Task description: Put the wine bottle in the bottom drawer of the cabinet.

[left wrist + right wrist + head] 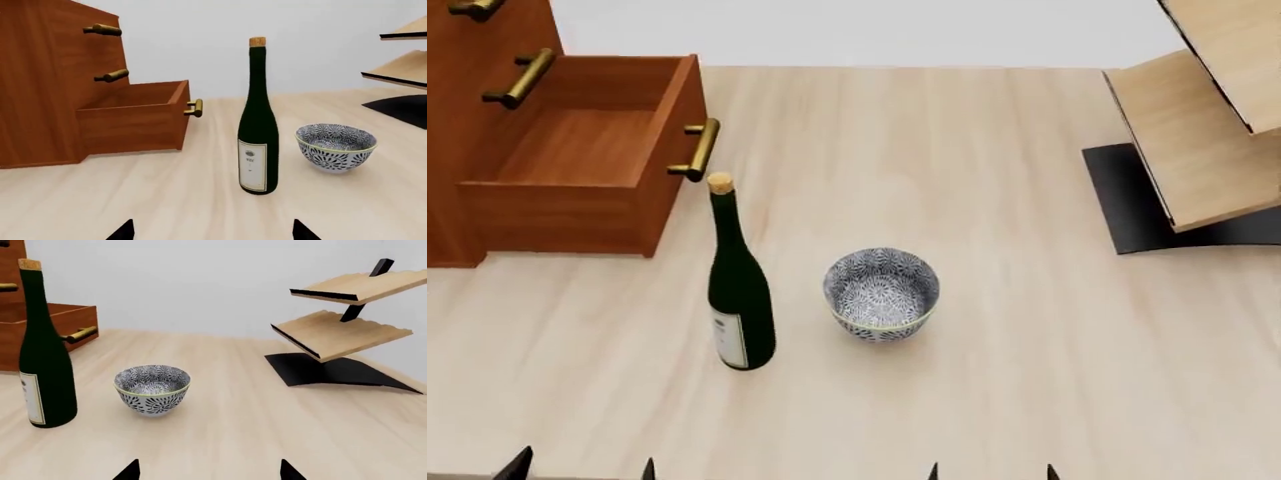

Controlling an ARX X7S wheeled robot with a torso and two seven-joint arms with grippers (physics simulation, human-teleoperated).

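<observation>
Pale wood counter [1028, 330] under a plain grey-white wall. The cabinet [467, 120] stands at the far left, its bottom drawer [587, 150] pulled out; the drawer's floor shows bare wood, nothing in it. Brass bar handle [698, 150] on the drawer front. The wine bottle [739, 290] stands upright on the counter, just in front of the open drawer and apart from it, cork on, white label facing me. Blue-patterned bowl [882, 293] sits just right of the bottle, not touching; its inside looks empty. Slanted pale rack [1201, 130] on a black base, far right. My left tool [213, 231] and right tool [210, 471] show only as spread dark fingertips, holding nothing.
</observation>
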